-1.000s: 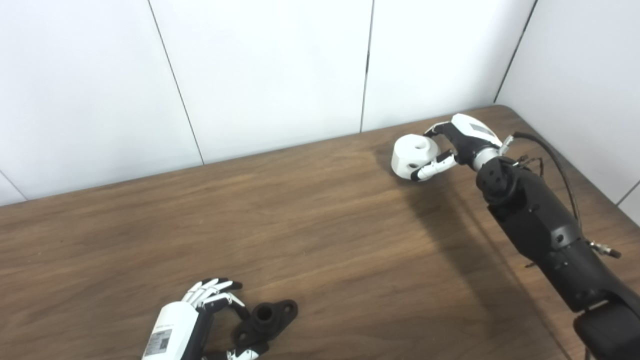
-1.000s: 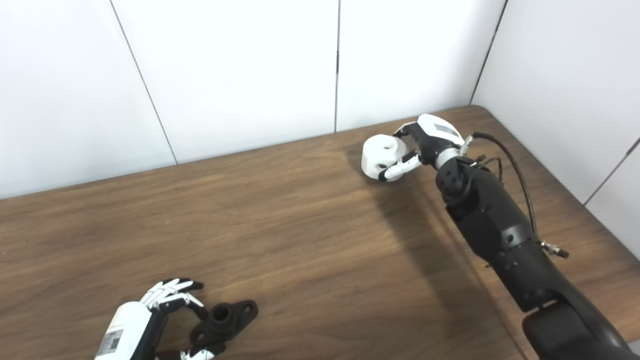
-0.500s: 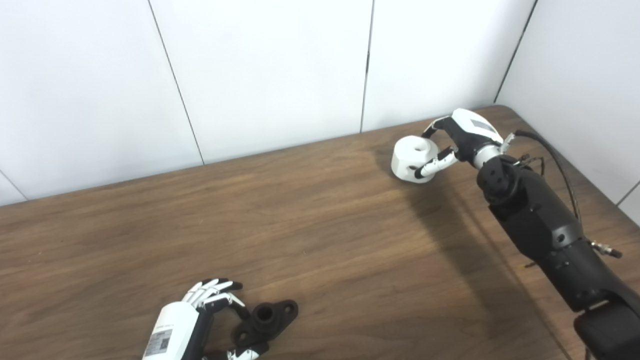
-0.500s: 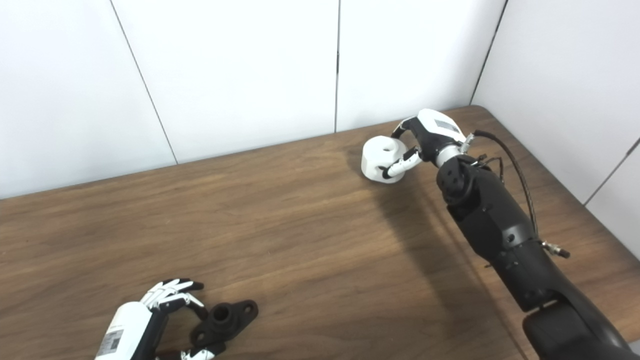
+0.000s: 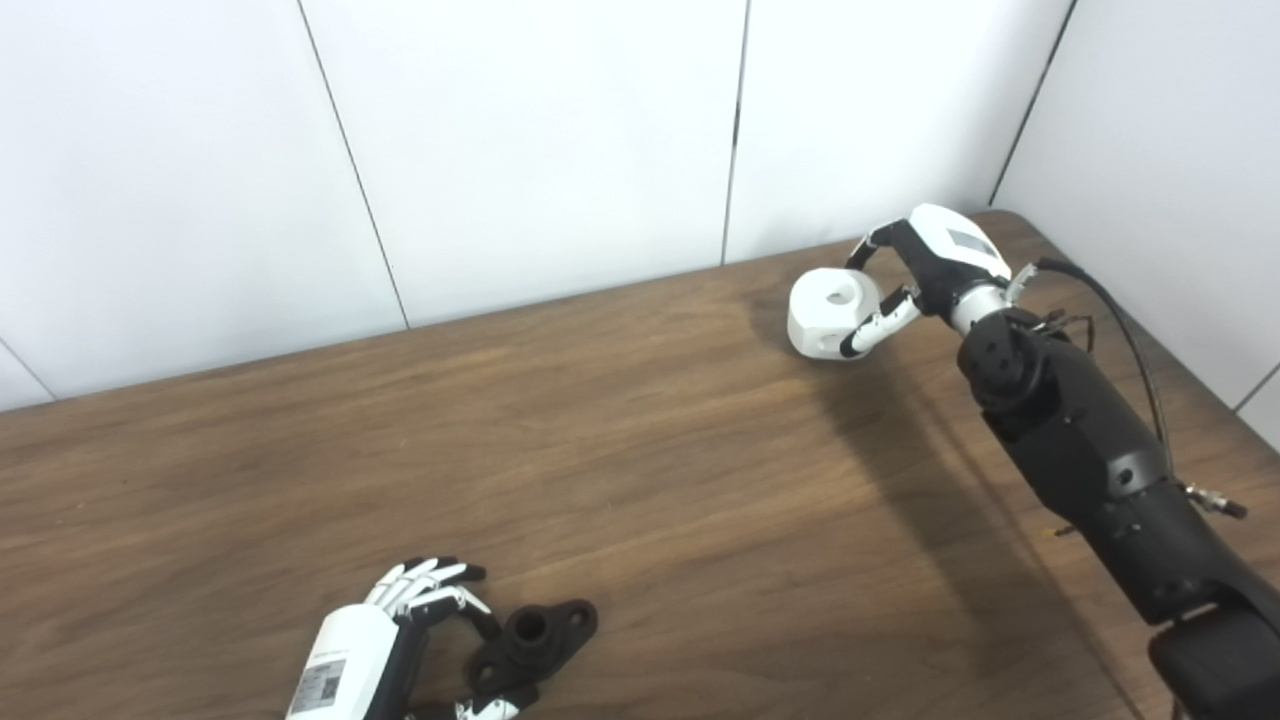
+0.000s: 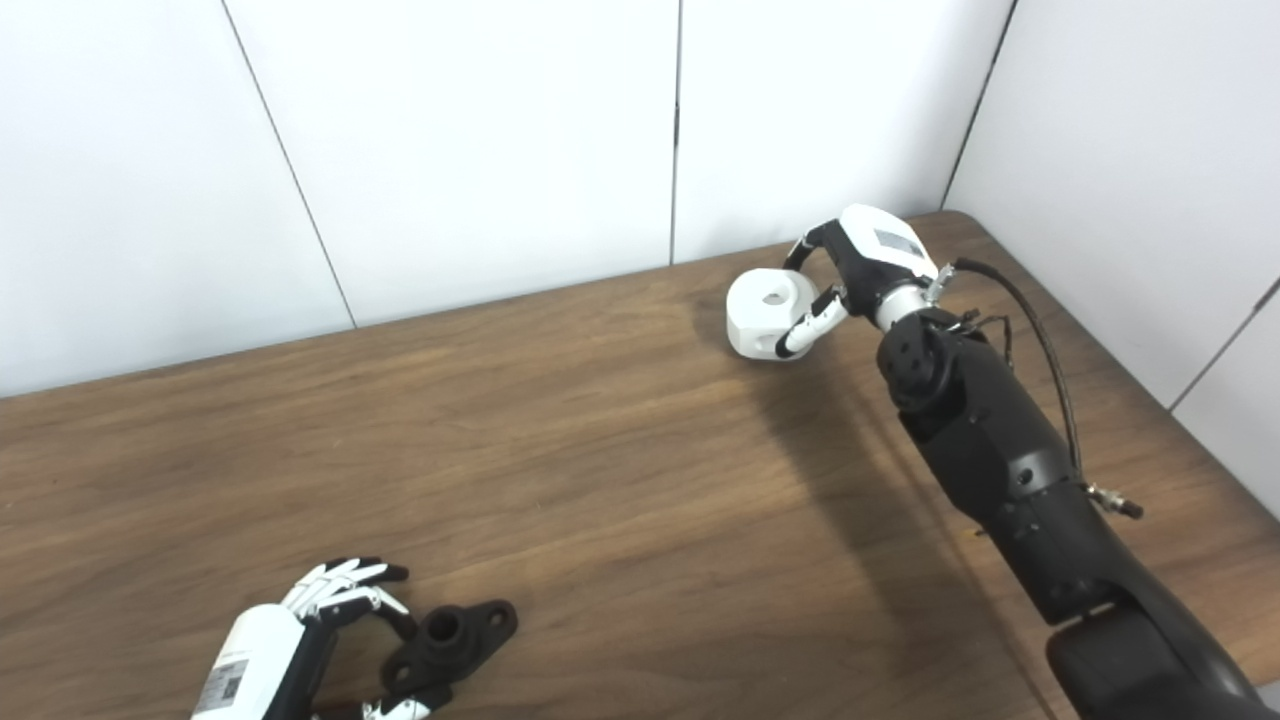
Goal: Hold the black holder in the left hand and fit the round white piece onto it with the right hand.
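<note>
Right hand: your right hand (image 5: 915,275) is at the far right corner of the table (image 5: 640,470), fingers and thumb curled around the round white piece (image 5: 832,313). It looks like a grip, though you cannot tell from either view whether the piece is lifted clear of the wood.

White piece: it sits in that hand with its holed face turned up and a little toward the cameras; one more small hole shows in its side.

Left hand: your left hand (image 6: 300,635) is at the near left edge, fingers and thumb cupped about the near end of the black holder (image 6: 450,635). Whether they press on it or only bracket it cannot be told; the holder appears to lie flat on the table.

Holder: a flat flanged part with a raised round collar in the middle, its opening facing up. Its long axis runs from the near left up toward the far right, roughly pointing at the white piece.

Key relation: the two parts are well apart, on a diagonal across the table. The white piece lies far and to the right of the holder.

Next move, as judged: secure and raise the holder, then bring the white piece down that diagonal, its holed face turned toward the collar.
</note>
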